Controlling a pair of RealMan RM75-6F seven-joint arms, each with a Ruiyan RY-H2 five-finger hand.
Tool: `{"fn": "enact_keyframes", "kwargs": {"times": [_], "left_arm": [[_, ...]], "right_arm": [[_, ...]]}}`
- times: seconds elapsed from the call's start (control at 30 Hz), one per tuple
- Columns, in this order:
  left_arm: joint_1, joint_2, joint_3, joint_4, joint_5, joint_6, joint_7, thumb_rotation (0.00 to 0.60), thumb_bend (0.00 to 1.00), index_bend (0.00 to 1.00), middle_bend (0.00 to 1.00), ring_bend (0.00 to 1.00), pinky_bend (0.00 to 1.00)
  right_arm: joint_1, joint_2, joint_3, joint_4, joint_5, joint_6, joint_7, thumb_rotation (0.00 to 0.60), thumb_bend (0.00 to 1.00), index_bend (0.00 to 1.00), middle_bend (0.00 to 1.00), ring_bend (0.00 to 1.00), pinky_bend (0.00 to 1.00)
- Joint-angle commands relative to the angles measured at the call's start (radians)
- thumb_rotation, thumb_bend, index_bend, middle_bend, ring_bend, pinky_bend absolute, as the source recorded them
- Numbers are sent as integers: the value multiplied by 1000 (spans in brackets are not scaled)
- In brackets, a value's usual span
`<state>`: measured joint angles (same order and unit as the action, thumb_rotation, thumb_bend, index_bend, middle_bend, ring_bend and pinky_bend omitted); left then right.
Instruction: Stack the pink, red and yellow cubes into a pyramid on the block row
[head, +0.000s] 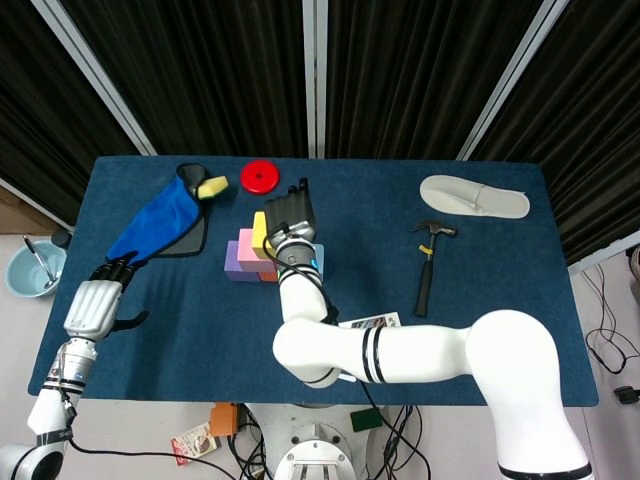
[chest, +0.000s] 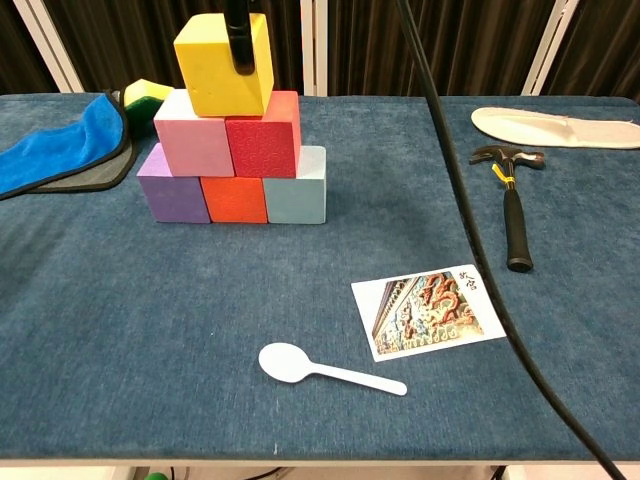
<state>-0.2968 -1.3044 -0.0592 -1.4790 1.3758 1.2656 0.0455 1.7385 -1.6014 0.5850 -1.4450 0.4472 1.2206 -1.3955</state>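
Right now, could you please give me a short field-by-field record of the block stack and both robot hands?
base row: purple, orange, light blue cubes side by side
middle row: pink cube and red cube
top: yellow cube, tilted, at the pink-red seam
right robot hand: grips the yellow cube
left robot hand: holds nothing, at the table's left edge

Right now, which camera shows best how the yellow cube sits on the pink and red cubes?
The chest view: the yellow cube shows side-on, tilted, over the pink cube and red cube. The head view shows only a yellow sliver beside the right robot hand.
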Motion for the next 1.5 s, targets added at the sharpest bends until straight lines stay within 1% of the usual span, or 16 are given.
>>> {"fn": "enact_keyframes", "kwargs": {"times": [0.03,0.53,0.63,0.7,0.8,0.87,0.93,1.07,1.2,1.33,1.5], "left_arm": [[0,0,-1,0,0,-1,-1,600,159,166,71,108,199],[0,-4,-4,7,-1,-10,-2,600,158,166,71,108,200],[-1,-5,-5,10,-2,-13,-3,600,158,166,72,108,200],[-1,-6,-6,12,-3,-14,-4,600,158,166,71,108,200],[-1,-6,-7,15,-4,-15,-5,600,159,166,72,108,199],[-2,-7,-8,16,-4,-16,-5,600,159,166,71,108,200],[-3,-7,-9,15,-3,-16,-4,600,159,166,71,108,200],[-4,-5,-10,13,-1,-15,-2,600,159,166,71,108,200],[-4,-4,-11,12,-2,-15,0,600,158,166,71,108,200],[-5,-3,-12,9,0,-15,2,600,158,166,71,108,200],[-4,-2,-12,6,-1,-14,3,600,158,166,71,108,200]], "right_arm": [[-5,-4,8,0,-5,5,-7,600,285,365,338,108,10],[-28,-27,48,9,-16,9,-38,600,284,363,338,108,10],[-28,-32,44,16,-26,15,-51,600,285,357,333,107,9],[-29,-38,46,21,-29,17,-55,600,283,337,323,107,9],[-32,-43,53,23,-31,17,-59,600,261,274,287,96,7],[-35,-44,59,19,-32,16,-61,600,216,218,261,89,1],[-39,-43,68,16,-34,13,-55,600,183,190,250,89,0],[-45,-39,74,4,-46,14,-54,600,131,163,239,89,0],[-46,-37,76,-1,-42,25,-66,600,123,161,256,89,0],[-43,-39,77,0,-44,39,-75,600,135,166,287,90,0],[-44,-44,78,4,-56,47,-78,600,176,252,333,90,0]]}}
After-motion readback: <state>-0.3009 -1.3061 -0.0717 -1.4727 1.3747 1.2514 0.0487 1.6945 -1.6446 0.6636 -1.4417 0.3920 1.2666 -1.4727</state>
